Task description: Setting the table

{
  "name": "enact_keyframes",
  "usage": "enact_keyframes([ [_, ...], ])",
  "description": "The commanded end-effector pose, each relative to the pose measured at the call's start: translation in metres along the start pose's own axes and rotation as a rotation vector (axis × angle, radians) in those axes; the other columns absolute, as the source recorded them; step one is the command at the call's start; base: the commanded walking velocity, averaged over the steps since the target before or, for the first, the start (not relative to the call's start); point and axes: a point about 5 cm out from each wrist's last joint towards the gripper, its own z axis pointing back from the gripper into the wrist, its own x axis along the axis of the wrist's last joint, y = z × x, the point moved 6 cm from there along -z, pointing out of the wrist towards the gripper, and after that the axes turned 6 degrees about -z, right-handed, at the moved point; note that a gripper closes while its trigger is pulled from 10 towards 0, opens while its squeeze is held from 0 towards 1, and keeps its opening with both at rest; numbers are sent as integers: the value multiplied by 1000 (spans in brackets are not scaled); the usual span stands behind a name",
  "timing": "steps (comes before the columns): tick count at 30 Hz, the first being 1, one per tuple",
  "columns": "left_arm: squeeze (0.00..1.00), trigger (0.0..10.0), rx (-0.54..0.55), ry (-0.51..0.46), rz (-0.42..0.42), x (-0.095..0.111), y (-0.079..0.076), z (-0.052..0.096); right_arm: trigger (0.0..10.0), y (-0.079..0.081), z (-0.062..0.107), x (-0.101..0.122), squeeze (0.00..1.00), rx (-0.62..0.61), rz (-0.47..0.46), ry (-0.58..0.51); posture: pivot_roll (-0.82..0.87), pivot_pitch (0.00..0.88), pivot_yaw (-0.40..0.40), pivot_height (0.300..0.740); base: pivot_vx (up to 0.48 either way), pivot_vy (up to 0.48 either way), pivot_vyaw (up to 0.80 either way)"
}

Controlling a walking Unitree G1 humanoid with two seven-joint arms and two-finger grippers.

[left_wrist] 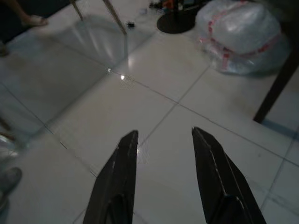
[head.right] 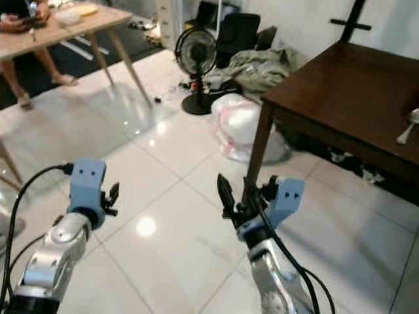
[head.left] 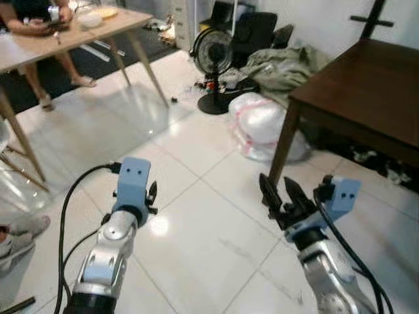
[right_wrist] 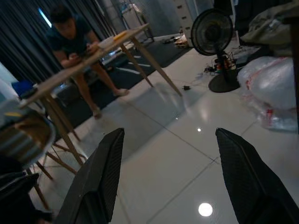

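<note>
Hovering over the white floor tiles (head.left: 196, 222), the left gripper (left_wrist: 164, 140) and right gripper (head.left: 281, 191) both gape wide, empty. A spoon (head.right: 408, 125) lies at the dark table's (head.right: 340, 85) right edge, well beyond the right gripper.

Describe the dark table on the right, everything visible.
The dark table looks like brown wood with a smooth, matte top. One slim square leg stands on the white tile floor, next to a clear plastic bag. A pale spoon lies near its right edge. A dark chair back rises behind it.

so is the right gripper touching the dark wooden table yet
Apart. In the left eye view the right gripper hangs open over bare floor tiles, short of the dark wooden table and its leg.
</note>
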Motion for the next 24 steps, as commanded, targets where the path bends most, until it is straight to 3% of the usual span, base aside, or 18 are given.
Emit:
enact_keyframes([
  [1, 0, 10000, 24, 45, -7, -13, 7, 2, 10000, 4, 2, -6, 0, 12, -27, 18, 43, 137, 124, 740, 0, 0, 788],
  [20, 0, 10000, 93, 53, -6, -18, 20, 0, 10000, 4, -1, -8, 0, 2, 6, 25, 41, 133, 118, 740, 0, 0, 782],
  [24, 0, 10000, 116, 51, -5, -18, 24, -2, 10000, 5, -2, -10, 0, -4, 26, 28, 39, 128, 117, 740, 472, 0, 0],
])
